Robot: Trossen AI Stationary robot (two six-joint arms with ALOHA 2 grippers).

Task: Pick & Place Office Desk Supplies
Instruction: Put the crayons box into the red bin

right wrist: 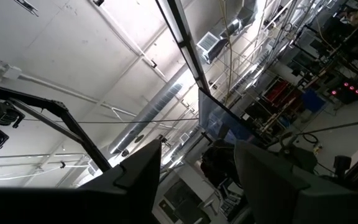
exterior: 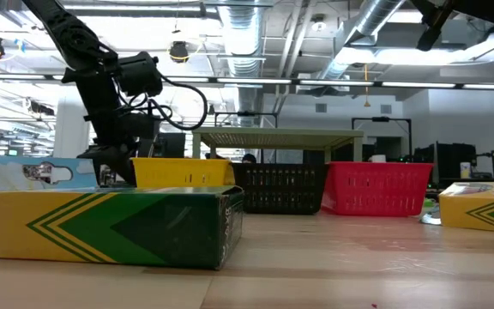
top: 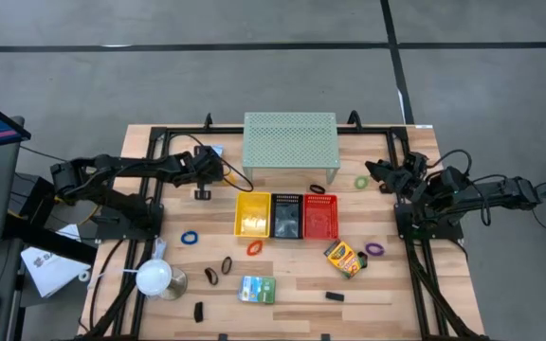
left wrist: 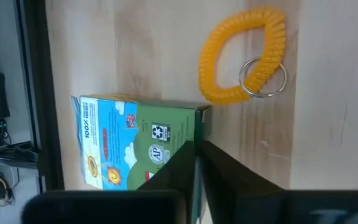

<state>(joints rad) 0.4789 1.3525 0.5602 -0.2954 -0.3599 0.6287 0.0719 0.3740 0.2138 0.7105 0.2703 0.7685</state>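
Note:
My left gripper (left wrist: 194, 180) is shut, low near the table's far left, its fingertips by the green end of a small blue-and-white box (left wrist: 129, 140) that lies flat on the wood. An orange coil band with a metal key ring (left wrist: 244, 56) lies just beyond that box. In the high view this gripper (top: 202, 189) is left of the yellow bin. My right gripper (top: 384, 176) is open and raised at the right, pointing up at the ceiling (right wrist: 197, 168). Ring bands, blue (top: 190, 237), red (top: 254, 248), purple (top: 374, 249) and green (top: 361, 181), lie loose, as does a crayon box (top: 345, 258). My left gripper's shut fingers (left wrist: 222, 171) overlap the green end (left wrist: 201, 121) of the blue-and-white box in the wrist view. I cannot tell whether they touch it or stand just above it. The box lies flat on the table.
Yellow (top: 252, 215), black (top: 285, 216) and red (top: 320, 216) bins stand side by side mid-table, the pale green mesh shelf (top: 290, 142) behind them. Near the front lie a green-white box (top: 257, 289), black clips (top: 198, 311) and the white round-headed lamp (top: 154, 277).

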